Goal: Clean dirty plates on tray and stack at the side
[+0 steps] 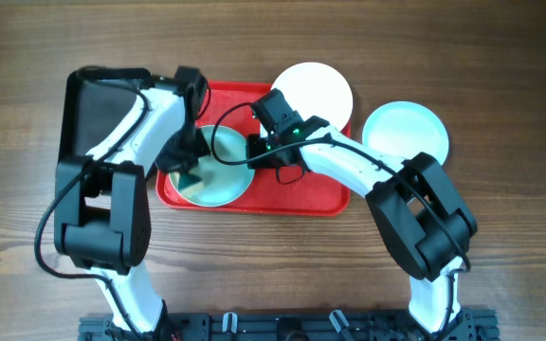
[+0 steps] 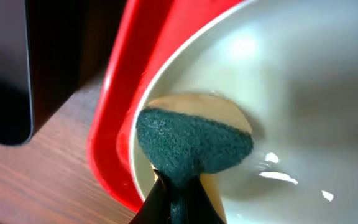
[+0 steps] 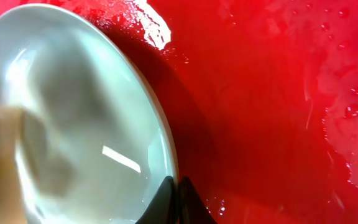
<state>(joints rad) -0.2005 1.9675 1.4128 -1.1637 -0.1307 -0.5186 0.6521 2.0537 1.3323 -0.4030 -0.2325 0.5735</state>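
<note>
A pale plate (image 1: 224,170) lies tilted on the left part of the red tray (image 1: 301,194). My left gripper (image 1: 194,169) is shut on a green sponge (image 2: 191,144) and presses it on this plate's inner face (image 2: 303,106). My right gripper (image 1: 254,152) is shut on the plate's right rim (image 3: 166,155), over the wet tray floor (image 3: 278,106). A white plate (image 1: 313,90) lies at the tray's back edge. An aqua plate (image 1: 406,131) lies on the table to the right of the tray.
A black tray (image 1: 98,109) stands to the left of the red tray, under my left arm; it also shows in the left wrist view (image 2: 5,68). Wooden table (image 1: 500,208) lies all around. A rail (image 1: 282,327) runs along the front edge.
</note>
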